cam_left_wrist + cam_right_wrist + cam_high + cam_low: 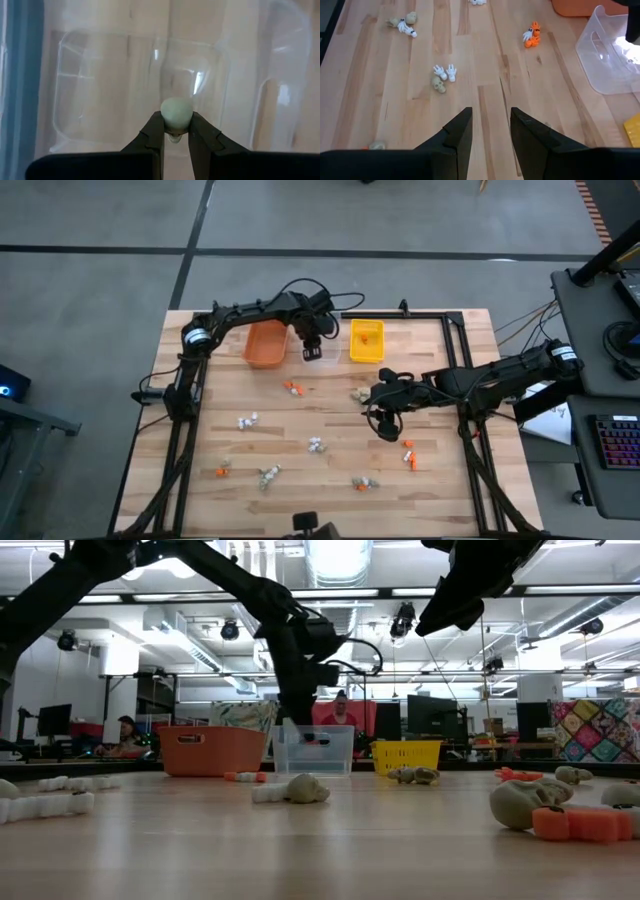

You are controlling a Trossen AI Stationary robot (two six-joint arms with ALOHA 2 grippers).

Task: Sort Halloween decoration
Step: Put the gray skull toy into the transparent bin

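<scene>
Grey-tan skull trinket [176, 113] | pinched in left jaws [175, 131] | directly above clear bin [320, 352] | right jaws [491, 131] parted, empty

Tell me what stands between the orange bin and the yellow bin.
The clear bin, seen in the high view, with the left pincer above it.

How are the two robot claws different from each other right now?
The left gripper pinches a small pale skull trinket, while the right gripper is open and holds nothing. The left gripper hangs over the clear bin at the table's far side; the right gripper hovers above bare wood near the middle. Both have two dark fingers.
</scene>
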